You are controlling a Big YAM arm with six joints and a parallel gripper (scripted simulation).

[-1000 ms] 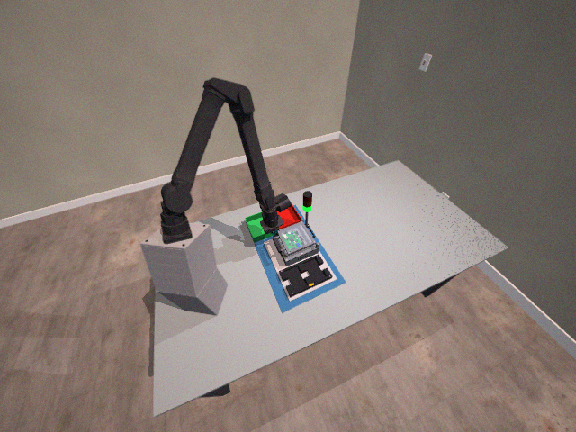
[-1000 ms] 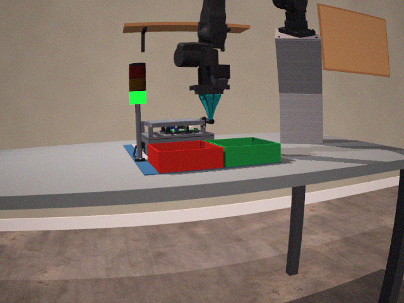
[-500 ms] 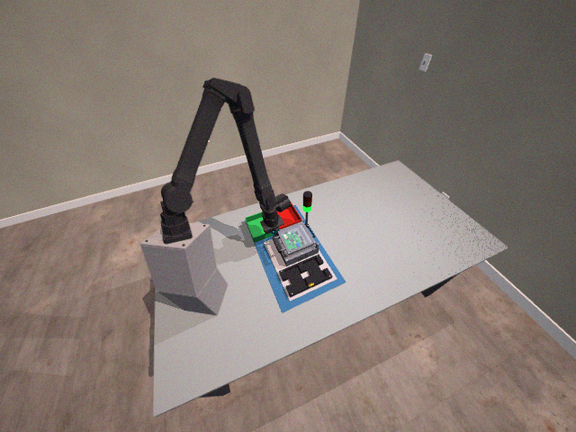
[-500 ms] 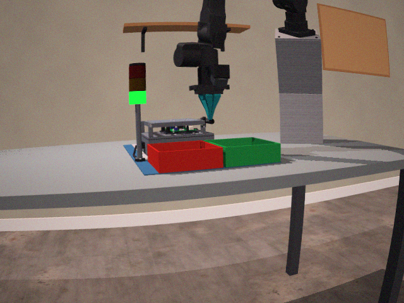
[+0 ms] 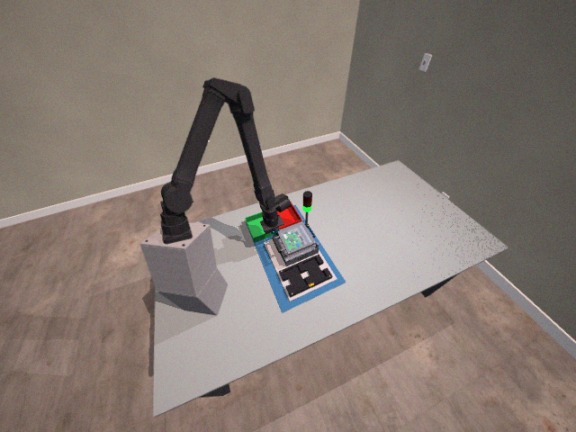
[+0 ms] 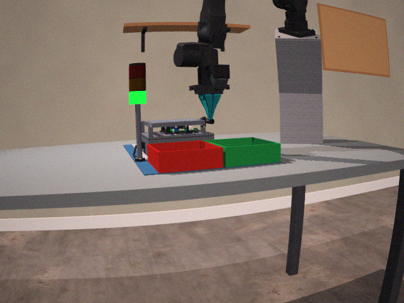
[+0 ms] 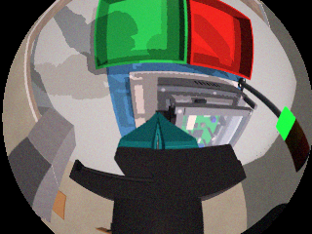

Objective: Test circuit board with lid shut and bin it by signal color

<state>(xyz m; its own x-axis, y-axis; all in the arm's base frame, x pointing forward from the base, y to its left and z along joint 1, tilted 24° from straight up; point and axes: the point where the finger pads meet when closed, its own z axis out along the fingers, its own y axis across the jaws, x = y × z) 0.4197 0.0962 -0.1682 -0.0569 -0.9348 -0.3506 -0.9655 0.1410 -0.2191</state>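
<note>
Top view: the black six-joint arm [image 5: 211, 134] reaches from its grey pedestal [image 5: 185, 274] to the grey box-shaped tester [image 5: 297, 246] on the blue bench mat [image 5: 297, 297]. The green circuit board [image 5: 292, 238] shows through the shut lid, so it lies in the tester. The black two-pocket tray [image 5: 304, 274] holds no board.

Exterior view: the teal tapered jaws [image 6: 209, 114] are pressed together on nothing. Their tip sits just above the small black tab [image 6: 210, 121] at the end of the flat grey lid [image 6: 172, 122]; whether they touch is too fine to tell. The signal tower [image 6: 137, 98] shows its green segment lit. The red open-topped bin [image 6: 184, 156] and the green open-topped bin [image 6: 251, 151] stand side by side in front of the tester.

Wrist view: the jaws point down at the tester's left edge; both bins lie beyond it, and the board shows through the lid.

Step, as I judge it: pressing the tab to release the latch.

Risk, off-centre press: the narrow tip could slide off the small tab onto the lid, leaving the hook latched.

Risk, wrong bin: the bins touch, so a careless drop near the shared wall could land the board in the red one.
</note>
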